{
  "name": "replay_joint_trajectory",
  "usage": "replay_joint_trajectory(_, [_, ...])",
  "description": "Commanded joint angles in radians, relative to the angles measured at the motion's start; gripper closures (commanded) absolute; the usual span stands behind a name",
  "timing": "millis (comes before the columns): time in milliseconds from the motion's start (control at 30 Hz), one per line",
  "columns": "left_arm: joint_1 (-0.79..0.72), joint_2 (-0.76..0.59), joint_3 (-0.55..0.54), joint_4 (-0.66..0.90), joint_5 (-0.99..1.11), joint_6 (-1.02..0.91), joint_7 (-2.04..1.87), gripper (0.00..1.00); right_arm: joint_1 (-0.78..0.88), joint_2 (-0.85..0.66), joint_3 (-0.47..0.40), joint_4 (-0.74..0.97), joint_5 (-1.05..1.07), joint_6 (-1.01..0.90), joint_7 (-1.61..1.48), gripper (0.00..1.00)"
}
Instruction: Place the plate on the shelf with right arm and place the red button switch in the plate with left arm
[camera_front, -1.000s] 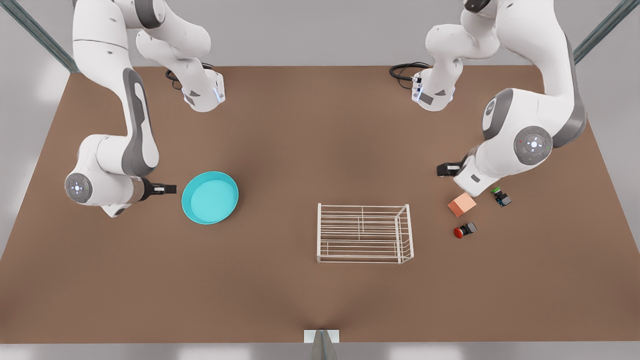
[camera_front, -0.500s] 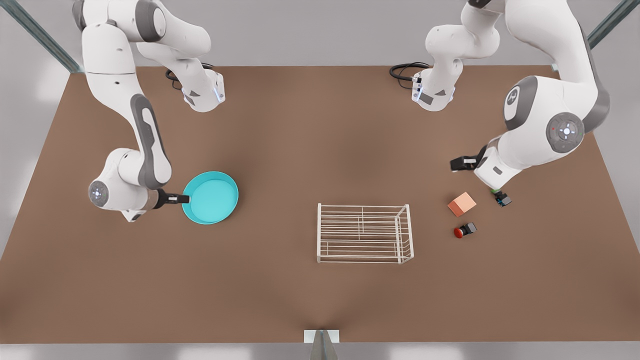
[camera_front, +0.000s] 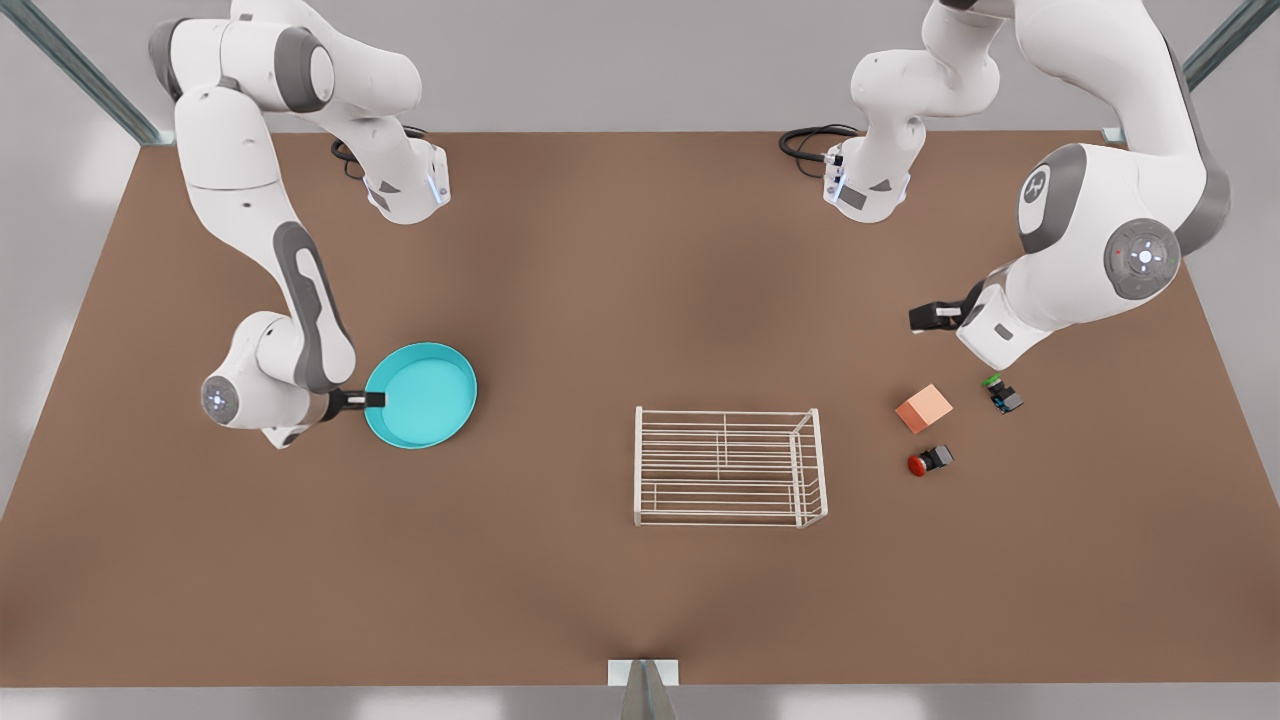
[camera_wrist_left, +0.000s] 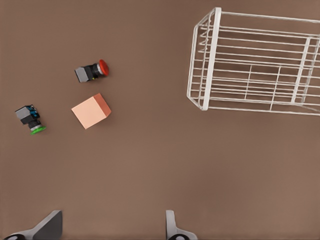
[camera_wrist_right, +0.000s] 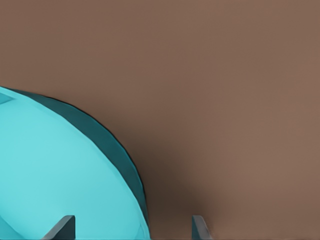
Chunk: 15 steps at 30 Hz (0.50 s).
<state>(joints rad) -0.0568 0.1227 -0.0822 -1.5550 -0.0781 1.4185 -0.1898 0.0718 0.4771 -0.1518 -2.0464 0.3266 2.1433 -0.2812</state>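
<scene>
Right gripper (camera_front: 372, 399) open astride the plate (camera_front: 425, 392) rim.
Left gripper (camera_front: 925, 317) open, hovering near the red button switch (camera_front: 929, 461); shelf (camera_front: 728, 466) bare.

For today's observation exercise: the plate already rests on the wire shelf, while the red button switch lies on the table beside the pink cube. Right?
Not quite. The front view shows the plate on the table, apart from the shelf. The red button switch does lie beside the pink cube.

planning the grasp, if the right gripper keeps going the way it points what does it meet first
Most likely the plate: the right gripper, open, straddles its near rim, one fingertip over the dish, one outside. Height above the rim is unclear.
</scene>
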Motion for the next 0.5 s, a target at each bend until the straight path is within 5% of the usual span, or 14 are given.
replay_joint_trajectory(0, [0.0,-0.002,-0.001,0.0,0.001,-0.003,0.026,0.0,0.0,0.0,0.0,-0.005,0.002,0.006,-0.092,0.12])
replay_joint_trajectory(467, [-0.001,-0.002,-0.004,0.0,0.003,-0.003,0.015,0.0,0.002,0.024,0.008,-0.014,0.0,0.004,-0.093,0.44])
